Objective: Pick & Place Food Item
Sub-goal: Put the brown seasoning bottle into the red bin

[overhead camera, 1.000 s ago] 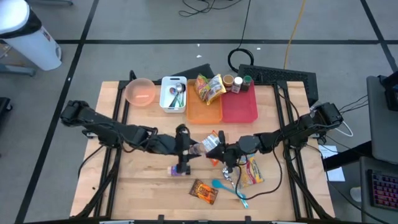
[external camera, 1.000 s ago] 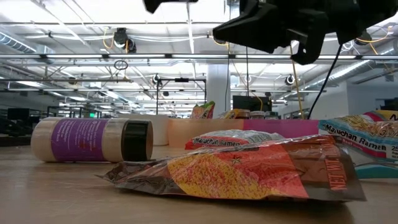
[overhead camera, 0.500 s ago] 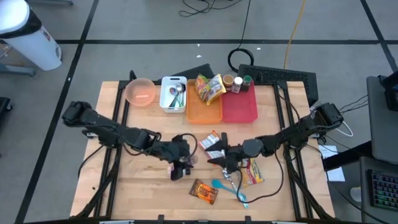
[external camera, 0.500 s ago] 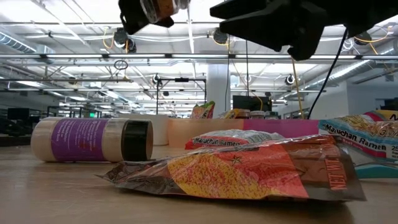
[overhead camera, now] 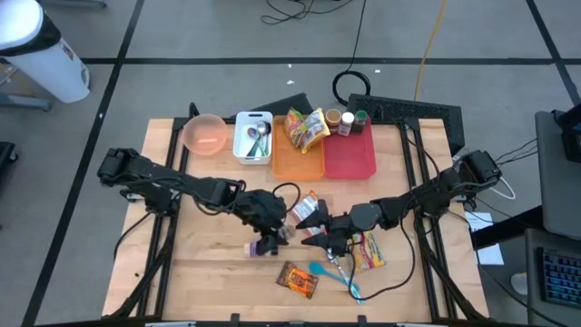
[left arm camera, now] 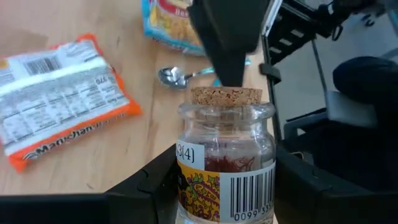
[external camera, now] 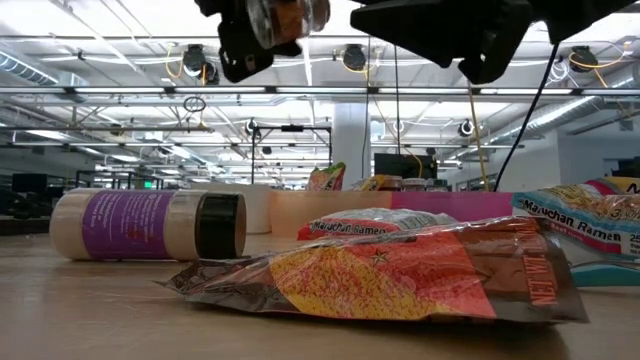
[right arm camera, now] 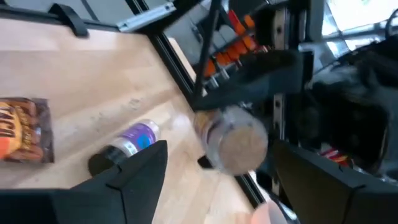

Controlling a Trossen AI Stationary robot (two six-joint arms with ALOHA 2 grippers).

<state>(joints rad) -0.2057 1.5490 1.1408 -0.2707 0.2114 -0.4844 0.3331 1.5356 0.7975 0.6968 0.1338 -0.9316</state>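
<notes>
Left gripper [overhead camera: 275,231] seen over table [overhead camera: 209,272] centre, clamped on small cork-stoppered spice jar [left arm camera: 225,163]; jar held off table, between fingers [left arm camera: 155,180]. Right gripper [overhead camera: 313,229] just beside jar, fingers spread, nothing grasped; jar's cork end seen facing it in right wrist view. Purple-labelled bottle [external camera: 148,226] lying on its side on table under left gripper. Ramen packet [overhead camera: 305,205] lying near both grippers. Orange snack bag [external camera: 385,278] and blue-handled spoon [overhead camera: 334,275] lying nearer front edge. Orange tray [overhead camera: 298,162] and red tray [overhead camera: 349,156] at back.
</notes>
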